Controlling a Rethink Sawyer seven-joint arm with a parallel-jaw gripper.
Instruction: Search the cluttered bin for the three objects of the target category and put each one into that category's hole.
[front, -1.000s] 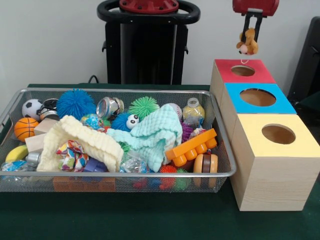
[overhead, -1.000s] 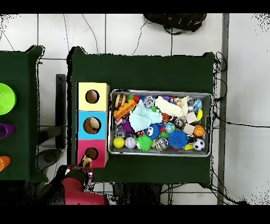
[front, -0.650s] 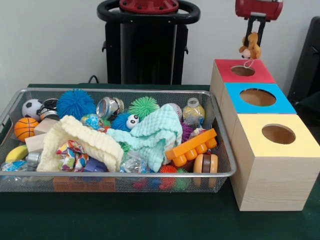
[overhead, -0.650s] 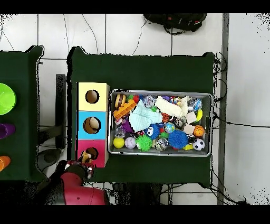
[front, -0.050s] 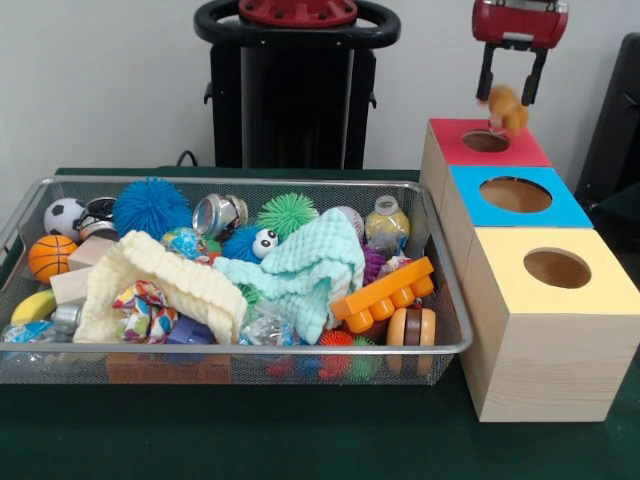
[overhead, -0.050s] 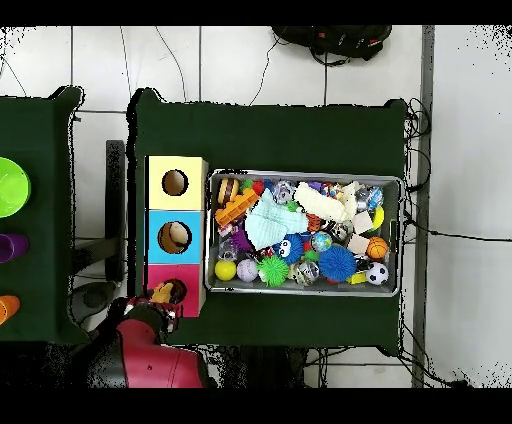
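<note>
Your gripper (front, -0.050s: 511, 88) hangs above the red box (front, -0.050s: 505, 150) at the far end of the row of three boxes, and its two dark fingers (front, -0.050s: 485, 82) stand spread apart with nothing between them. Just under the fingertips you can see the small brown-and-orange plush toy (front, -0.050s: 505, 106), blurred, in the air right over the red box's hole (front, -0.050s: 486, 142) and free of the jaws. In the overhead view the toy (overhead, -0.050s: 161, 294) shows over that same hole, covering much of it, with the red arm (overhead, -0.050s: 140, 355) just below it. Next in the row you have the blue box (front, -0.050s: 520, 198) and then the yellow box (front, -0.050s: 548, 290), each with a round hole on top. Beside them the wire bin (front, -0.050s: 250, 365) is crowded: a mint cloth (front, -0.050s: 305, 268), a cream cloth (front, -0.050s: 165, 283), an orange toy brick (front, -0.050s: 384, 293), a blue spiky ball (front, -0.050s: 150, 205), a green spiky ball (front, -0.050s: 287, 213), a small basketball (front, -0.050s: 50, 256) and a small soccer ball (front, -0.050s: 62, 215).
</note>
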